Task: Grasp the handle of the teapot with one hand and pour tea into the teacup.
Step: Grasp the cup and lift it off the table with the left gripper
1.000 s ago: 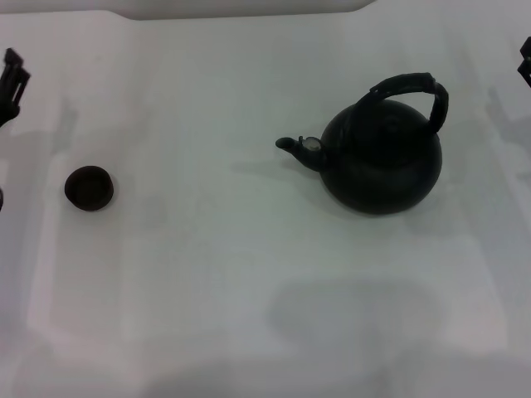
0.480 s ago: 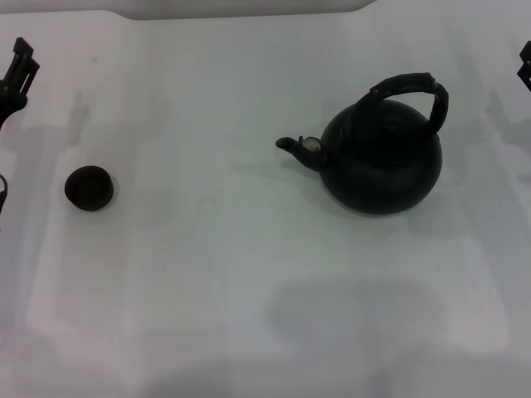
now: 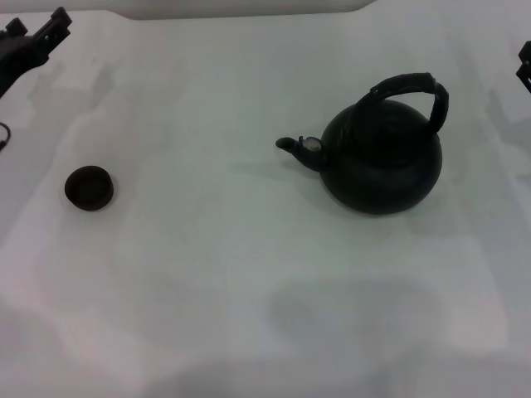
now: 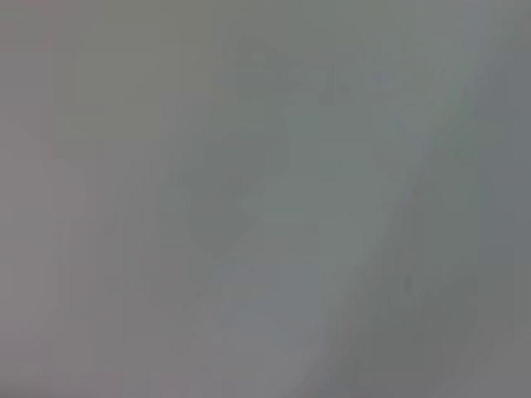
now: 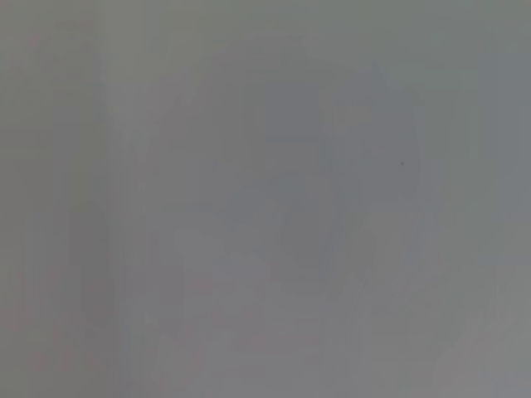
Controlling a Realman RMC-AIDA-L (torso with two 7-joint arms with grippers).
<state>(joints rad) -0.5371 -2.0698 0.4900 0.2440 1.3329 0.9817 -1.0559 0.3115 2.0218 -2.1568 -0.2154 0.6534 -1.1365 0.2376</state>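
Observation:
The round matte black teapot (image 3: 383,162) stands on the white table at the right of the head view. Its short spout (image 3: 294,147) points left and its arched black handle (image 3: 409,89) loops over the top. The tiny dark teacup (image 3: 89,187) stands far to the left, well apart from the pot. My left gripper (image 3: 29,40) is at the far upper left edge, behind and away from the cup. My right gripper (image 3: 524,70) shows only as a black sliver at the right edge, apart from the pot. Both wrist views show only plain grey.
The white table (image 3: 216,274) runs between cup and pot with nothing on it. A pale raised edge (image 3: 241,8) runs along the back.
My left gripper has moved away toward the back left corner. The teapot, the teacup and the right gripper have not moved.

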